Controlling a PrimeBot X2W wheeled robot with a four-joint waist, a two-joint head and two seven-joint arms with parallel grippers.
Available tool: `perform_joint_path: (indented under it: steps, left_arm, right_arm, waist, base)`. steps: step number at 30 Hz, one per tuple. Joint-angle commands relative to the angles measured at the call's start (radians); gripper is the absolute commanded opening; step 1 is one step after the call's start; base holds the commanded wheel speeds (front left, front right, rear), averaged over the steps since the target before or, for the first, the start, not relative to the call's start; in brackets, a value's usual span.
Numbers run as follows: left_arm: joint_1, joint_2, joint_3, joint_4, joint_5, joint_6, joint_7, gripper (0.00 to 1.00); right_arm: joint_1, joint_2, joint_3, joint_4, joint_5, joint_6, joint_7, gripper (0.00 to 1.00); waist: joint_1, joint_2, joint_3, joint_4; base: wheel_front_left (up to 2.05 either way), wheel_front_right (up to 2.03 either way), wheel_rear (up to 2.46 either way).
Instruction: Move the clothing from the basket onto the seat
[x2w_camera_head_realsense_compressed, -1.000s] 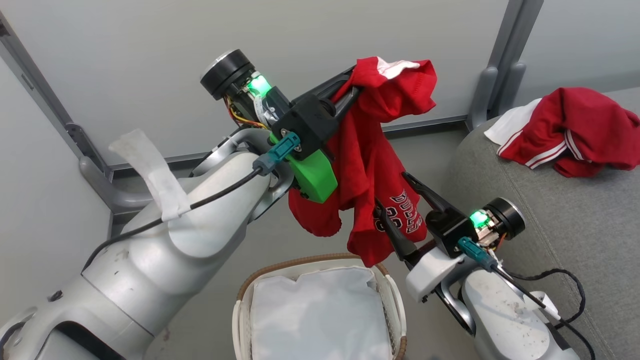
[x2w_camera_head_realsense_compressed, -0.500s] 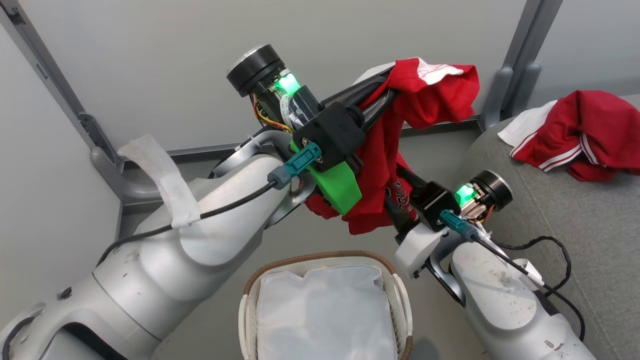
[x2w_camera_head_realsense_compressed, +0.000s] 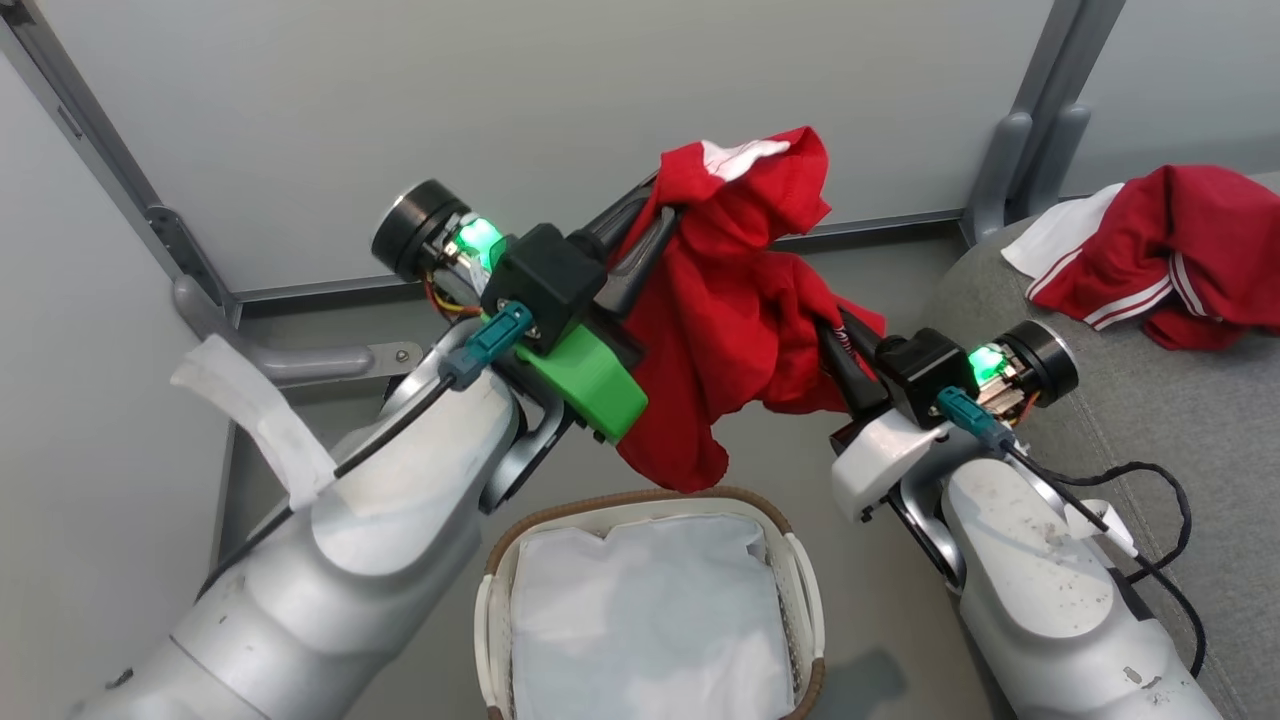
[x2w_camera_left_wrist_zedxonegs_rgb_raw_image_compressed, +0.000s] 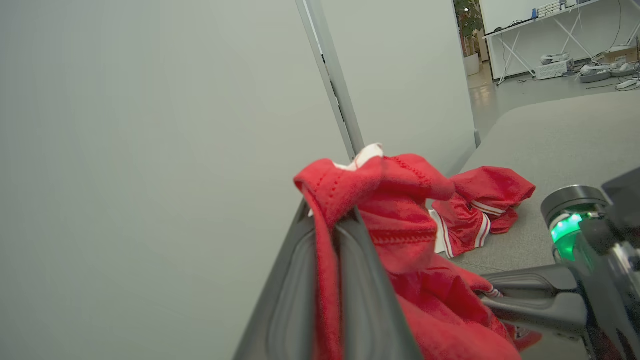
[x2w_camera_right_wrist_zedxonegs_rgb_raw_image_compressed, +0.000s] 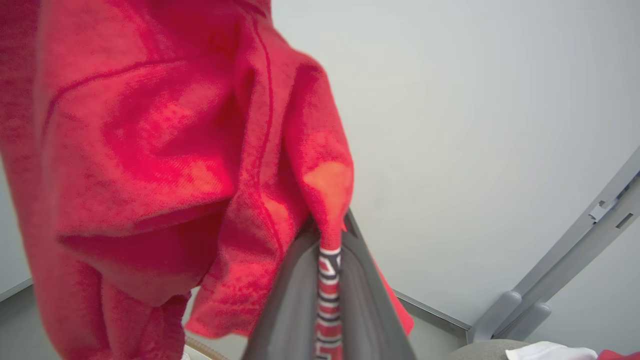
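A red jersey hangs in the air above the basket between my two grippers. My left gripper is shut on its upper edge, with red cloth pinched between the fingers. My right gripper is shut on the lower part, and printed trim shows between its fingers. A second piece of clothing, red with white stripes, lies on the grey seat at the right. The basket shows its white liner.
Grey partition panels with metal posts stand close behind the arms. A metal foot bracket lies on the floor at the left. The right arm's black cable trails over the seat's edge.
My right gripper has shut on the jersey's lower part and pulled it toward the right. The left gripper, still shut, moved left in view with the top edge. The camera has shifted slightly.
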Motion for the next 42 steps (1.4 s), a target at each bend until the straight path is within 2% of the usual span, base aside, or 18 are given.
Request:
perform_joint_path:
  steps: [1,2,7,18,31,36,42]
  left_arm:
    - [0.041,-0.005,0.014,0.002,-0.008,0.007,-0.003,0.49]
    - [0.066,-0.010,0.026,0.004,-0.011,0.010,-0.004,1.00]
    - [0.185,-0.046,0.090,0.016,-0.009,0.017,-0.003,1.00]
    - [0.403,-0.116,0.221,0.072,0.044,-0.007,-0.004,1.00]
    - [0.498,-0.150,0.310,0.069,0.106,-0.033,-0.004,1.00]
    - [0.502,-0.152,0.322,0.054,0.118,-0.037,-0.004,1.00]
    - [0.497,-0.152,0.317,0.048,0.138,-0.042,-0.004,1.00]
  right_arm:
    - [0.011,-0.007,-0.017,-0.012,-0.005,-0.001,-0.002,0.00]
    - [0.013,-0.009,-0.029,-0.021,-0.008,-0.001,-0.002,0.00]
    - [0.020,-0.013,-0.079,-0.052,-0.029,-0.001,-0.002,0.00]
    - [0.034,-0.016,-0.138,-0.123,-0.048,-0.001,-0.002,0.00]
    - [0.050,-0.014,-0.180,-0.161,-0.046,-0.001,-0.002,0.00]
    - [0.035,-0.016,-0.198,-0.185,-0.048,-0.001,-0.002,0.00]
    - [0.055,-0.024,-0.222,-0.210,-0.052,-0.001,-0.002,0.00]
  waist:
    - [0.0000,0.0000,0.009,-0.003]
    - [0.0000,0.0000,0.014,-0.004]
    - [0.0000,0.0000,0.034,-0.015]
    - [0.0000,0.0000,0.066,-0.041]
    - [0.0000,0.0000,0.097,-0.057]
    - [0.0000,0.0000,0.119,-0.103]
    - [0.0000,0.0000,0.144,-0.203]
  base:
    - [0.00,0.00,0.00]
    - [0.00,0.00,0.00]
    - [0.00,0.00,0.00]
    - [0.00,0.00,0.00]
    - [0.00,0.00,0.00]
    - [0.00,0.00,0.00]
    - [0.00,0.00,0.00]
